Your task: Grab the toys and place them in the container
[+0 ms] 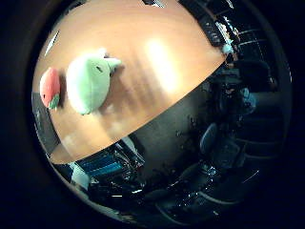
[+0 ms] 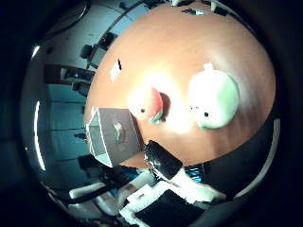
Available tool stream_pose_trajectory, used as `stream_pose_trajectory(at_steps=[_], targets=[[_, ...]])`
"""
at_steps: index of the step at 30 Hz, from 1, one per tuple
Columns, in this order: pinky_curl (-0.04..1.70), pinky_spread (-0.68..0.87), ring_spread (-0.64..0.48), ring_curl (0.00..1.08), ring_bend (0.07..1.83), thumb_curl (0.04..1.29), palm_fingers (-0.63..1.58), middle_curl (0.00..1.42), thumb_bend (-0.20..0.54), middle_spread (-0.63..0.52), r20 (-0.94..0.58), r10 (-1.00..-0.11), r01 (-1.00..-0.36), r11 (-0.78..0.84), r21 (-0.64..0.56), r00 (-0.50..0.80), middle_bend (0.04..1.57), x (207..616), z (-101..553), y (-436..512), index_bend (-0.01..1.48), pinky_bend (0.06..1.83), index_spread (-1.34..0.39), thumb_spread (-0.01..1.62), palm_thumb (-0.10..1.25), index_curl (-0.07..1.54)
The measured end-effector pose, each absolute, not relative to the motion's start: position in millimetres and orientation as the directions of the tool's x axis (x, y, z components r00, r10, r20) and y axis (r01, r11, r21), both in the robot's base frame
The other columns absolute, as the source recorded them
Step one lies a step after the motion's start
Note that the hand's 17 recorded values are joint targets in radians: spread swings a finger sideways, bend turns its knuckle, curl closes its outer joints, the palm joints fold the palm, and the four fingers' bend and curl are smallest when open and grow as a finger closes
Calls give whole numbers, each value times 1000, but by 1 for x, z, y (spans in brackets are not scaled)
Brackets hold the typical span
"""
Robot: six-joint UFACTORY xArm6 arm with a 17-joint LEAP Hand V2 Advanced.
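Hand (image 2: 163,163) hangs above the wooden table (image 2: 189,52), holding nothing; whether its fingers are apart or curled, can't tell. Pale green plush toy (image 2: 213,99) and smaller red strawberry plush (image 2: 147,105) lie side by side on the table, grey container (image 2: 110,137) near the strawberry. Both look soft, light, squashy; grab round the body's middle.

So there's a straight-edged wooden table (image 2: 189,52) with a warm brown top. Sitting on it: a pale green plush toy (image 2: 213,100), and just beside it a smaller red-and-white plush toy (image 2: 147,105), the two apart, not touching. Near the table's edge, close to the red one, sits a grey box-like container (image 2: 112,135), open on top. A small white tag or card (image 2: 115,71) lies flat further off.
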State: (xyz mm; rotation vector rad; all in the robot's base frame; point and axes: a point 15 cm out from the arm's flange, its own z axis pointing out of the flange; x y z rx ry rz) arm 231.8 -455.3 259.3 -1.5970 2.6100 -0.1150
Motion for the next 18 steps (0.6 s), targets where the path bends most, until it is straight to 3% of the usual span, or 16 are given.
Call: stream_pose_trajectory(at_steps=[18], targets=[[302,385,203,256,236,263,114,303,-30,75,-89,-907,-909,416,-32,-412,188,249,193,-457,167,366,-355,1053,383,292]])
